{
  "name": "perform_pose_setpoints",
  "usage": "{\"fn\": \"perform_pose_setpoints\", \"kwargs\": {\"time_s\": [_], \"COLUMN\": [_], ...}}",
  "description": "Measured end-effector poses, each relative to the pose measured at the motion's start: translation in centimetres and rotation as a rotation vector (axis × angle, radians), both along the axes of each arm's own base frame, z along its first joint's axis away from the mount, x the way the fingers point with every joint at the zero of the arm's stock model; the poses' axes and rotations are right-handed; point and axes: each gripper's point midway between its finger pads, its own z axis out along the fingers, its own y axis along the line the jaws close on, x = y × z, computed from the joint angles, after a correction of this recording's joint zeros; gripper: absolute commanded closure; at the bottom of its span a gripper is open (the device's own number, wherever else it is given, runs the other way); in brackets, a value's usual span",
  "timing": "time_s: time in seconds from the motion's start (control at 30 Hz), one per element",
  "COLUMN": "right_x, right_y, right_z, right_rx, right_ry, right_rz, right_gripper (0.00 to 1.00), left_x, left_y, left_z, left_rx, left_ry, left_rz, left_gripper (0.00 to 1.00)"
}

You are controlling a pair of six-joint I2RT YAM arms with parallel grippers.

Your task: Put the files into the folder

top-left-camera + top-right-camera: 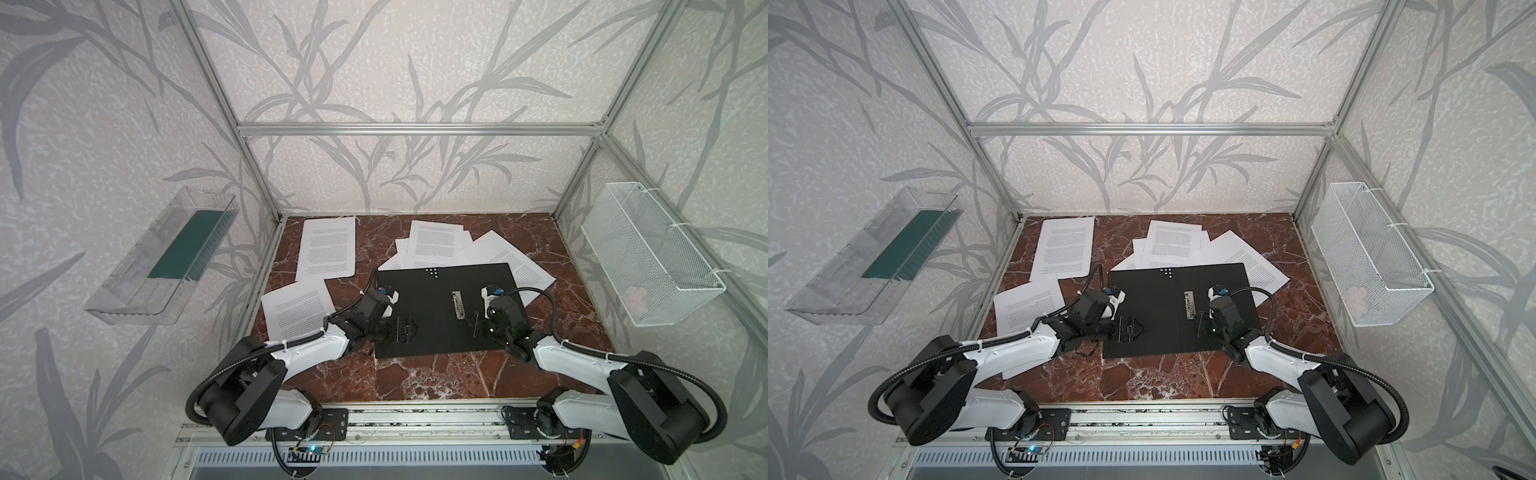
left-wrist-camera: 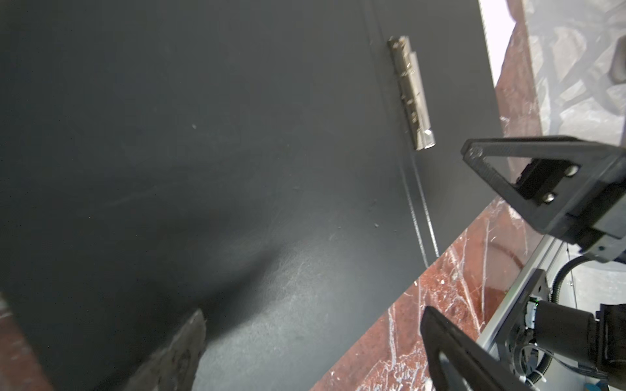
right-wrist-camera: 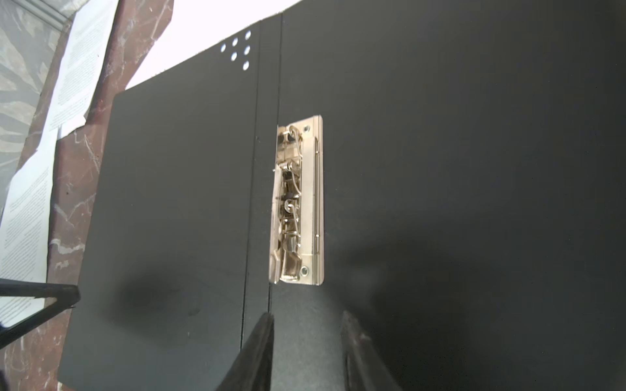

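The folder (image 1: pixel 432 307) lies open, black side up, with the files (image 1: pixel 328 249) scattered beyond it. The left tool (image 1: pixel 405 330) is spread wide above it. The right tool (image 3: pixel 306 315) is narrow and empty, near the clip (image 3: pixel 298 203).

Red-brown marble table (image 1: pixel 436 382); open folder (image 1: pixel 419 299) flat at centre; files (image 1: pixel 328 249) scattered behind and left, some under folder.

The open folder (image 2: pixel 237 152) fills most of the view, its matte black inside facing up. The metal spine clip (image 2: pixel 411 94) lies just beside the spine crease. The left gripper (image 2: pixel 313 309) stands over the black cover, jaws spread wide with nothing between them. Past the folder's edge lie the red-brown marble tabletop (image 2: pixel 450 304), a strip of overexposed white sheet (image 2: pixel 491 30) and an aluminium rail (image 2: pixel 508 298). The right gripper (image 2: pixel 472 153) shows one black triangular finger near that edge.
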Motion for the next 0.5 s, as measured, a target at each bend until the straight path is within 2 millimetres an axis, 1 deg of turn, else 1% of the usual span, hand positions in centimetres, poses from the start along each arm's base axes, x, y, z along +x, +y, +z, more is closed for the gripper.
{"fn": "perform_pose_setpoints", "kwargs": {"time_s": [0.07,0.17,0.23,0.4,0.5], "right_x": [0.0,0.2,0.3,0.4,0.7], "right_y": [0.5,1.5,2.1,2.6,2.6], "right_z": [-0.3,-0.1,0.0,-0.3,-0.5], "right_rx": [0.011,0.040,0.058,0.076,0.075], "right_ry": [0.017,0.024,0.023,0.031,0.034], "right_rz": [0.021,0.060,0.076,0.093,0.089], "right_gripper": [0.68,0.69,0.72,0.80,0.81], "left_x": [-0.1,0.7,1.2,2.4,2.8], "left_y": [-0.2,-1.3,-2.1,-3.5,-3.9], "left_z": [-1.0,-0.9,-0.8,-0.9,-0.9], "left_rx": [0.010,-0.008,-0.021,-0.037,-0.043], "left_ry": [0.025,0.030,0.032,0.031,0.026], "left_rz": [-0.013,-0.024,-0.035,-0.053,-0.056], "left_gripper": [0.01,0.01,0.01,0.01,0.01]}}
